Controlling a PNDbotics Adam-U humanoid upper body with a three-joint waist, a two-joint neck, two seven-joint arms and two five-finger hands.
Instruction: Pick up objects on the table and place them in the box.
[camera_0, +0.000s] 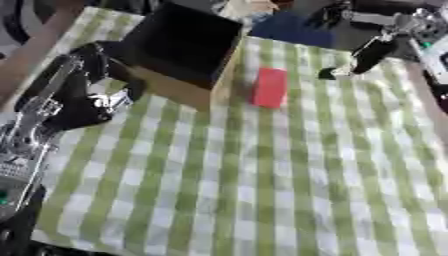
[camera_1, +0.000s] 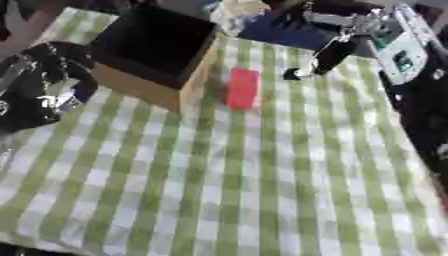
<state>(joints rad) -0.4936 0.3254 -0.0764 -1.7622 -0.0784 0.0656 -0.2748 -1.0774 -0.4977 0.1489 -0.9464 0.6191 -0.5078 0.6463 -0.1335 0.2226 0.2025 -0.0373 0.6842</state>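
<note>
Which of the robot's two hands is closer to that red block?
The right hand, reaching in from the upper right, is closer to the red block. The left hand sits beside the box, on its left side.

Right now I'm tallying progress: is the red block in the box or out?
Out. The red block lies flat on the checked cloth, beside the box on its right.

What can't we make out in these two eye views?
- Box interior: dark in both views, contents unreadable.
- Left hand: blurred beside the box, finger pose unclear.
- Right hand: blurred near the far edge of the checked cloth; what its tip touches is unclear.
- Red block: faces blurred, no detail.
</note>
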